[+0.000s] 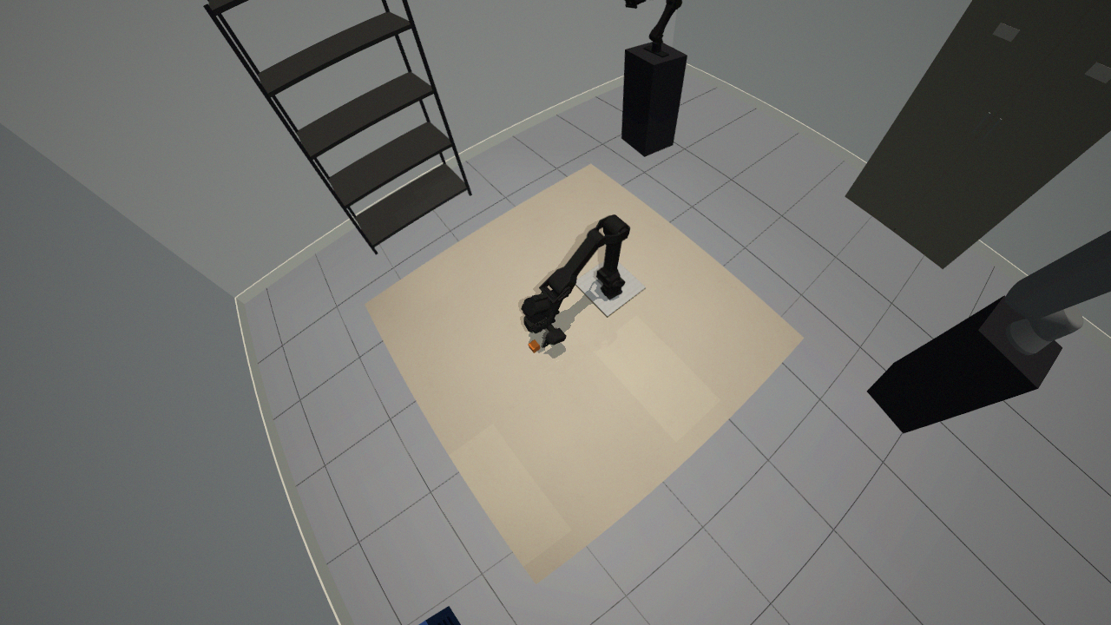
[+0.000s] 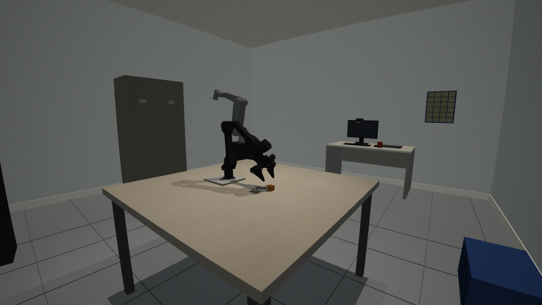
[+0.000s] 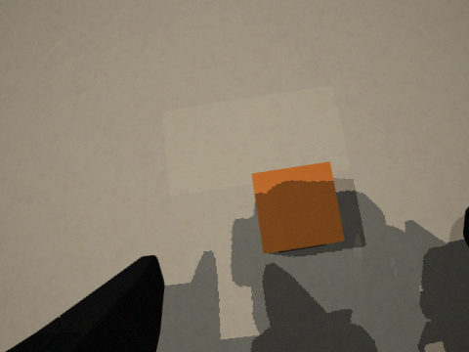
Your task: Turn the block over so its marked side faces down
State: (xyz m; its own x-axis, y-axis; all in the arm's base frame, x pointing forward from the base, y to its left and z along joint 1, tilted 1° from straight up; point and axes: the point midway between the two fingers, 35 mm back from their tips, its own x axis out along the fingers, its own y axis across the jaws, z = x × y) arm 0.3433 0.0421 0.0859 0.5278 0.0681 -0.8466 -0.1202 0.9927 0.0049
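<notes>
The orange block (image 1: 533, 346) (image 2: 271, 187) (image 3: 298, 210) rests flat on the table (image 1: 466, 372) (image 2: 212, 220). In the wrist view its top face is plain orange, partly in shadow. A thin dark sliver of the marked side shows along its lower edge there, so the mark appears to be on an upright side facing the arm. The underside is hidden. My gripper (image 1: 535, 335) (image 2: 268, 179) (image 3: 317, 248) is open and empty. Its fingers point down and stand above the table, higher than the block and a little to the arm's side of it, not touching it.
The arm's base stands on a pale plate (image 1: 630, 290) (image 2: 222, 183) on the table, behind the gripper. A shelf rack, a cabinet, a desk with a monitor and other arms on pedestals stand away from the table.
</notes>
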